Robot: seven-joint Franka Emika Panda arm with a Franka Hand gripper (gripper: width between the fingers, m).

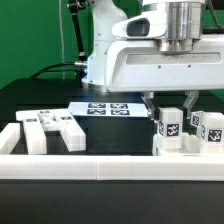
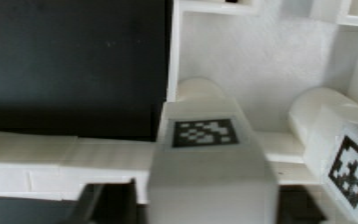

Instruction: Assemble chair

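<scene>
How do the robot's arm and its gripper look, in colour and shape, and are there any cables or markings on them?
The arm is glossy white with rounded links. A silver-grey cylinder joins it to the gripper, whose body is a wide white block with rounded edges. Its two fingers are short and dark. A thin dark cable runs beside the arm. No markings show.

This is a robotics lab bench, not a home or a shop: a big glossy white robot arm (image 1: 140, 50) stands on a matte black tabletop (image 1: 40, 100) in front of a plain green backdrop (image 1: 30, 40). A long white border wall (image 1: 100, 168) fences the work area. The marker board (image 1: 108, 108) lies flat by the arm's base, and small white blocky plastic pieces (image 1: 170, 128) carry black-and-white square tags (the same sort of printed squares as on the board).
</scene>
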